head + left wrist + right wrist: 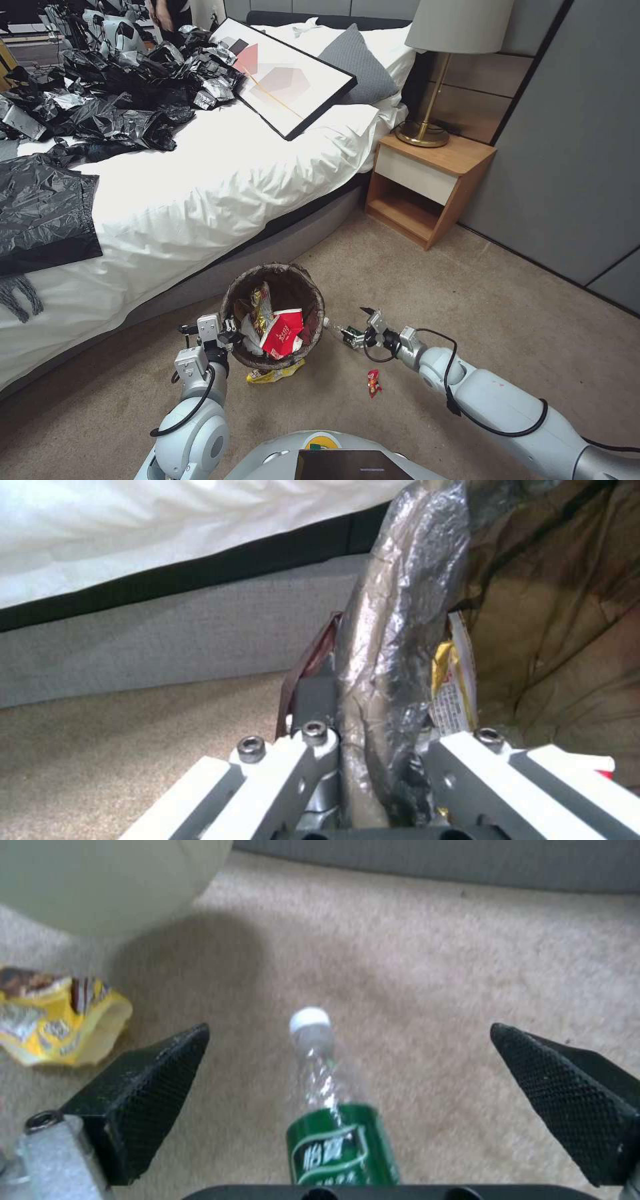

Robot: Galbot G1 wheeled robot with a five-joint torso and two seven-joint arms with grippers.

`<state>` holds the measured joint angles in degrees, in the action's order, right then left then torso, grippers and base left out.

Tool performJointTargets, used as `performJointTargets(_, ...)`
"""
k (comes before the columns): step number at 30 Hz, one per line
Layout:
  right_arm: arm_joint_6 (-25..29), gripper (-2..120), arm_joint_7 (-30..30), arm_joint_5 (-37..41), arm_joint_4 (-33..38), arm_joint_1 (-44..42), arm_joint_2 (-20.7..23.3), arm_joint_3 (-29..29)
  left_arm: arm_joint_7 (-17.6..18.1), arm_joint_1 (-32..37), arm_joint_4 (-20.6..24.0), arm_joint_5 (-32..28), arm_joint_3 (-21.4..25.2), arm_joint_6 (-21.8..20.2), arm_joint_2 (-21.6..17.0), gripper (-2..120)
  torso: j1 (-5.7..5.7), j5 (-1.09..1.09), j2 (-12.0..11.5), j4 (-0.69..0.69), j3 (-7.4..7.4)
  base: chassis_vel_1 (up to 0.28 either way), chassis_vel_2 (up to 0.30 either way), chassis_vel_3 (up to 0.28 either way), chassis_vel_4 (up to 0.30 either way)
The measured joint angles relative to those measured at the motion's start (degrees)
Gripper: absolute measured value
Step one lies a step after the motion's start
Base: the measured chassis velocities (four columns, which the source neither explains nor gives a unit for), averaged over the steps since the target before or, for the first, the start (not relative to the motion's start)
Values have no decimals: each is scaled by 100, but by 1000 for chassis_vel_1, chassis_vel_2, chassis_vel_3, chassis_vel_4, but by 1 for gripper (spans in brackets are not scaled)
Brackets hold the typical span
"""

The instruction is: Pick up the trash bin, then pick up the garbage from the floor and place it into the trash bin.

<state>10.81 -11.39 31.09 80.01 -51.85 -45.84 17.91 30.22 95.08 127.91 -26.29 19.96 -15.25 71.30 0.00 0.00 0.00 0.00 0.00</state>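
Meanwhile the left gripper [373, 780] clenches its fingers on the trash bin's [313, 300] lined rim, and the right gripper's [347, 1080] released fingers flank a green-labelled bottle [337, 1135].

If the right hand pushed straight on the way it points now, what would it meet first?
Probably the green-labelled bottle, already lying between the open right hand's fingers; beyond its cap is bare carpet, then likely the trash bin, though depth is unclear.

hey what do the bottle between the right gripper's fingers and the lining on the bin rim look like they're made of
The bottle: apparently clear, thin plastic, see-through and crinkled, with a glossy green printed label and a white cap. The bin liner: seemingly thin plastic film, shiny, wrinkled and semi-transparent over the rim.
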Motion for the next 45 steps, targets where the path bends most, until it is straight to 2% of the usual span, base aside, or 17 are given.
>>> performJointTargets(7,152,100,-162,-147,-497,31,-250,131,2,-12,-5,-2,13,1,-6,4,0,0,0,0,0,0,0,0,0)
performJointTargets(13,333,100,-462,-213,-1457,226,-559,144,6,-17,-1,-44,56,2,-35,4,0,0,0,0,0,0,0,0,0)
performJointTargets(31,380,100,-676,-239,-2142,458,-811,128,18,-66,-22,-66,36,6,-39,4,0,0,0,0,0,0,0,0,0)
performJointTargets(45,320,100,-723,-430,-2781,806,-1287,255,50,-121,-36,-111,46,17,-76,4,0,0,0,0,0,0,0,0,0)
